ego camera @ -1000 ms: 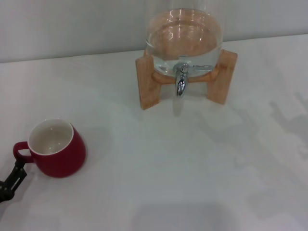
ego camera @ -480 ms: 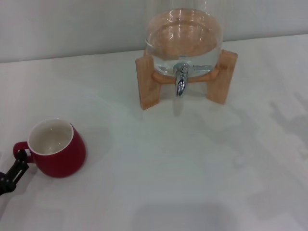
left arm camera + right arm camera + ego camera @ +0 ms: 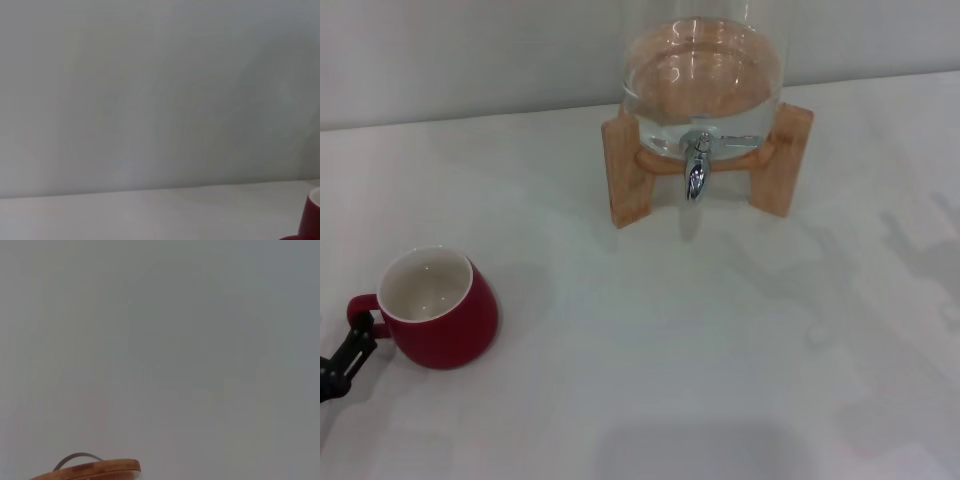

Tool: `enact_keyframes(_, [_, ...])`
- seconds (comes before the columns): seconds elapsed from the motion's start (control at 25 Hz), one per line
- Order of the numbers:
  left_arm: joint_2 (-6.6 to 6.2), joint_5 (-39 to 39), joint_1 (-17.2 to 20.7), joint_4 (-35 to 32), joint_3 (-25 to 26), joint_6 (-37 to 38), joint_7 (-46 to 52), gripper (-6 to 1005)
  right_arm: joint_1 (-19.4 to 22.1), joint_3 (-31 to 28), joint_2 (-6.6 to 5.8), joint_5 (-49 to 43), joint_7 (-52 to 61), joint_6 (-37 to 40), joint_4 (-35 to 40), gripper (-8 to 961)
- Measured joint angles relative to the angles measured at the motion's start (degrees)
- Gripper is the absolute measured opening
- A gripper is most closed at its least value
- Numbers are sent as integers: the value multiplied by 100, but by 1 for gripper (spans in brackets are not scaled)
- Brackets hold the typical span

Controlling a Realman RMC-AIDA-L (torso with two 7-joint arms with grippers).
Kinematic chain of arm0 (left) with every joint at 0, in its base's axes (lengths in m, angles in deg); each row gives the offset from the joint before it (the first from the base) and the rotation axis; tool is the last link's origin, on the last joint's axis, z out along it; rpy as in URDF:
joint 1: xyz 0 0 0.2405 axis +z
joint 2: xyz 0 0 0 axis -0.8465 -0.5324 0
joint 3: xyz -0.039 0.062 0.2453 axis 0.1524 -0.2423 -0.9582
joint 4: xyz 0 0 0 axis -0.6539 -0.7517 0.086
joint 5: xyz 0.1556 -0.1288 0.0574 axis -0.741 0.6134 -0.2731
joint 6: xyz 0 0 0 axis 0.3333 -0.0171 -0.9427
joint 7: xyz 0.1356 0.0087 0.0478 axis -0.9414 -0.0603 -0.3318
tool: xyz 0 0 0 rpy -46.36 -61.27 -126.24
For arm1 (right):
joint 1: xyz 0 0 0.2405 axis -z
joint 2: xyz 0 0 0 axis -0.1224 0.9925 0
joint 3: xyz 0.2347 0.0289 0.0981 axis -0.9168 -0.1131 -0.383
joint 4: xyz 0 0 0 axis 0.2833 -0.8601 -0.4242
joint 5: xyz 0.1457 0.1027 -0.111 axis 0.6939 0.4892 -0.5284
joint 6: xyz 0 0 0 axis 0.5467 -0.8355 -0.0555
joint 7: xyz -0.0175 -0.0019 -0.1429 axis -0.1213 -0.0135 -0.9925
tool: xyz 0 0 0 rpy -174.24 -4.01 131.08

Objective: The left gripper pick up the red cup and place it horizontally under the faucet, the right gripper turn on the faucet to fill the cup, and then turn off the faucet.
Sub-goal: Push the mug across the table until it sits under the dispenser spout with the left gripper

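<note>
The head view takes in the whole scene: one red cup (image 3: pixel 435 311) upright on the white table (image 3: pixel 700 360) at about 8 o'clock, and one faucet (image 3: pixel 696 168) at about 12 o'clock, its chrome spout pointing down from a clear glass dispenser (image 3: pixel 702 75) holding water, which sits on a wooden stand (image 3: pixel 626 170). Cup and faucet are well apart.

The left wrist view shows far less: a pale wall, a strip of table, and only a sliver of the red cup (image 3: pixel 311 220) at the frame's edge. The right wrist view shows mostly wall, with a wooden disc (image 3: pixel 92 471) and a thin wire loop over it at its edge, presumably the dispenser's top.

Only the head view catches the left gripper (image 3: pixel 342 357), a dark fingertip at the edge of the picture near 8 o'clock, touching or just beside the cup's loop handle. Little of it shows, but it is open and does not have hold of the handle. The right gripper appears in no view.
</note>
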Motion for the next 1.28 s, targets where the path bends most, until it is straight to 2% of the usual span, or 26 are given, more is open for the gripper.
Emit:
enact_keyframes(0.52, [0, 44, 0, 0, 62, 6, 0, 875, 9, 9, 0, 0, 0, 32, 0, 843])
enact_keyframes(0.84, [0, 44, -23, 0, 65, 27, 0, 776, 9, 9, 0, 0, 0, 55, 0, 843])
enact_keyframes(1.24, [0, 26, -52, 0, 64, 85, 1, 360, 9, 9, 0, 0, 0, 62, 0, 843])
enact_keyframes(1.28, [0, 26, -52, 0, 64, 85, 1, 359, 9, 9, 0, 0, 0, 62, 0, 843])
